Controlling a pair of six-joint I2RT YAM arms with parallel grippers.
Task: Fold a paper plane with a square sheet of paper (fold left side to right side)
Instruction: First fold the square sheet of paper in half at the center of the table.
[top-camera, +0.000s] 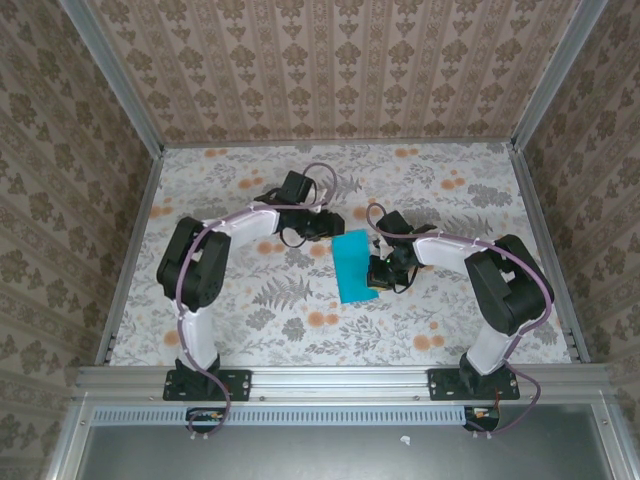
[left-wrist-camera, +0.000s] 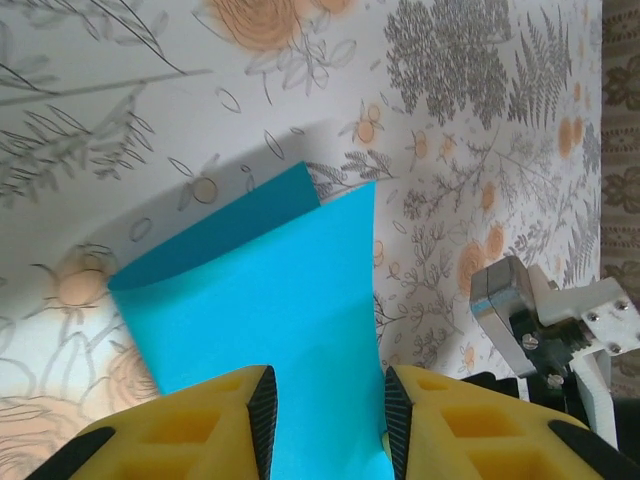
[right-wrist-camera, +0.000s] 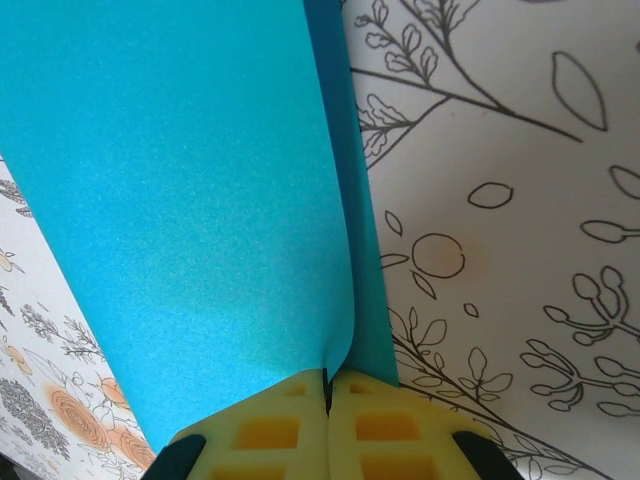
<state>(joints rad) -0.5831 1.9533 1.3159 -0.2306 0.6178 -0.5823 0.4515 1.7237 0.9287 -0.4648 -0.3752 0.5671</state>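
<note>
Flowered table (top-camera: 250, 320); blue paper sheet (top-camera: 352, 264) lies mid-table between the two arms, doubled over left onto right, with the top flap bowed and not pressed flat. Step: the half fold, looks nearly made. Next: line up the edges, press the crease down. Right claw (right-wrist-camera: 327, 385) is pinched together on the top flap only at the paper's edge. Left claw (left-wrist-camera: 325, 405) is apart over the paper, gripping nothing.
</note>
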